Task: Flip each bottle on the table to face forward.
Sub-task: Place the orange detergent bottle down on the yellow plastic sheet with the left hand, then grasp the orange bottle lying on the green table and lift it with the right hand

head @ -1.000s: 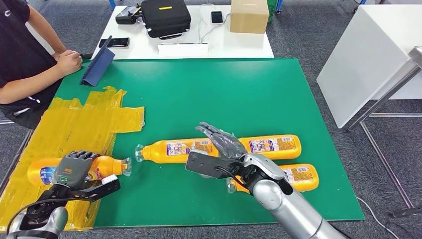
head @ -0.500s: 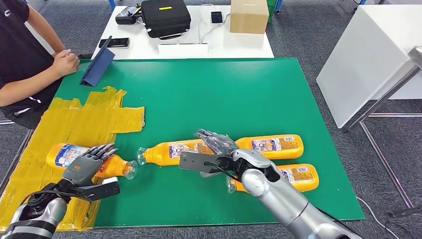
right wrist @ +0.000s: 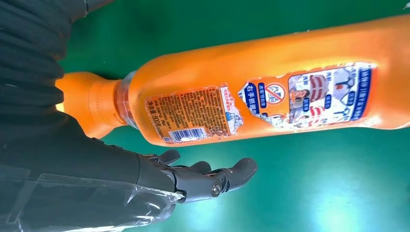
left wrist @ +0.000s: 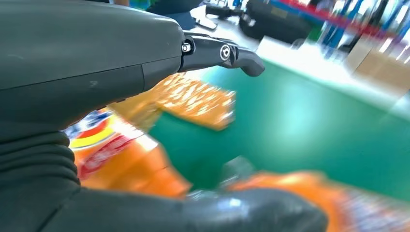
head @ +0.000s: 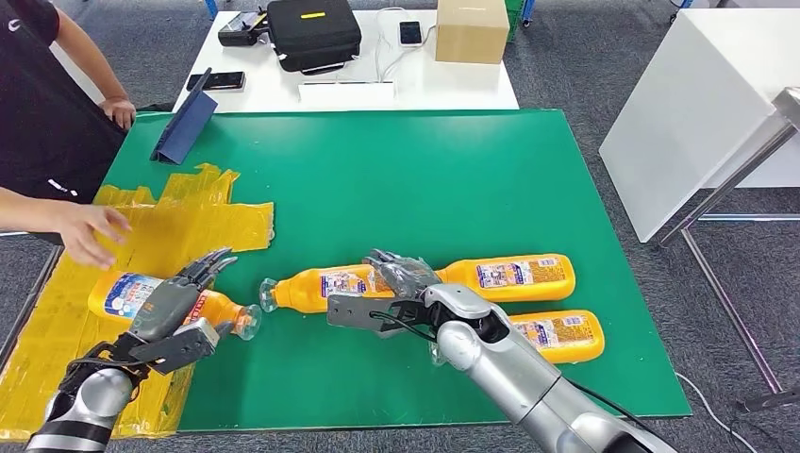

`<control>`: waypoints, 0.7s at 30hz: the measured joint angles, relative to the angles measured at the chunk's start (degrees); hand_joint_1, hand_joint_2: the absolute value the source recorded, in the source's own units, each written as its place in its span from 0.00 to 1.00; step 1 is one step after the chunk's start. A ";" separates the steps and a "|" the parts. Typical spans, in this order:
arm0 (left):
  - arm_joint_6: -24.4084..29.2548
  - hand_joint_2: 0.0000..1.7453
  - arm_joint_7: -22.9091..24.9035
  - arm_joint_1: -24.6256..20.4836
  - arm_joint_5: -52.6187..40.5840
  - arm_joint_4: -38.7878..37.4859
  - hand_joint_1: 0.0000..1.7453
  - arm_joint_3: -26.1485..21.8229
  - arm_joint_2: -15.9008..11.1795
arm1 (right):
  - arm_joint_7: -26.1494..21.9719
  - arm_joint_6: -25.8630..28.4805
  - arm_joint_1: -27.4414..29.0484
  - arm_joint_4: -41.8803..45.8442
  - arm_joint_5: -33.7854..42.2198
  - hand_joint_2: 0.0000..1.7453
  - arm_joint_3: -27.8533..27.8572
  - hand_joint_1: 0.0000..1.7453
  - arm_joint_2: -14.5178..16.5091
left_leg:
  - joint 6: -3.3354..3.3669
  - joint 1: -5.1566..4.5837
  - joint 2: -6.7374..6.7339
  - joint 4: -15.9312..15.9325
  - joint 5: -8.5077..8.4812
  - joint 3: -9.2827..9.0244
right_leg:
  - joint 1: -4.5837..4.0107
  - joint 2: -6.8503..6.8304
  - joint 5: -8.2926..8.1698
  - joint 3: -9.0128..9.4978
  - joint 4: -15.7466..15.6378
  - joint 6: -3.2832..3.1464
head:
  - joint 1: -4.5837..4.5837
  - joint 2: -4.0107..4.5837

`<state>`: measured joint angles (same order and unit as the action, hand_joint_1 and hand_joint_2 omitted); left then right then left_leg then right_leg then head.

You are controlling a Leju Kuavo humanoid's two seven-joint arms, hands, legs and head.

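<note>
Four orange bottles lie on their sides. The left bottle (head: 132, 294) rests on the yellow tape, its blue label facing up. My left hand (head: 175, 304) is over its neck end with fingers stretched out, holding nothing; the left wrist view shows this bottle (left wrist: 121, 164) blurred, close under the hand. The middle bottle (head: 321, 285) lies on the green mat, and my right hand (head: 401, 278) rests over its base end, fingers spread. Beyond are the back right bottle (head: 514, 274) and front right bottle (head: 561, 335). The right wrist view shows a bottle's back label (right wrist: 193, 113) beside my straight fingers (right wrist: 212, 181).
A person's hand (head: 90, 231) reaches in over the yellow tape (head: 160, 226), close to the left bottle. A blue folder (head: 184, 127) leans at the mat's far left corner. Behind stands a white table (head: 453, 85) with a black bag (head: 313, 33) and a cardboard box (head: 472, 28).
My left hand uncurled and lifted off the left bottle, which now lies further back with its blue label up. The person's hand moved toward it. My right hand settled lower and leftward.
</note>
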<state>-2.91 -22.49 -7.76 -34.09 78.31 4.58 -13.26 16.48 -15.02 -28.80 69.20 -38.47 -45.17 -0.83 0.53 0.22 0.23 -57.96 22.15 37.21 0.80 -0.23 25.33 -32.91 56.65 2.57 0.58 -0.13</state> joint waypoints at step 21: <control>-8.20 0.00 2.84 6.34 24.48 28.85 0.00 -5.61 12.39 | -5.66 3.74 -4.92 -20.75 -22.25 1.00 -4.03 1.00 4.72 | 0.00 0.04 0.01 -0.01 0.00 -0.04 | -0.04 -0.01 -0.01 0.03 0.00 -0.01 | -0.01 0.00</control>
<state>-11.11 -19.65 -1.41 -9.61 107.16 -1.03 -0.87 10.82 -11.28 -33.72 48.45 -60.72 -49.20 3.89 0.53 0.27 0.23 -57.97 22.15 37.17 0.76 -0.24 25.33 -32.88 56.64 2.56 0.57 -0.13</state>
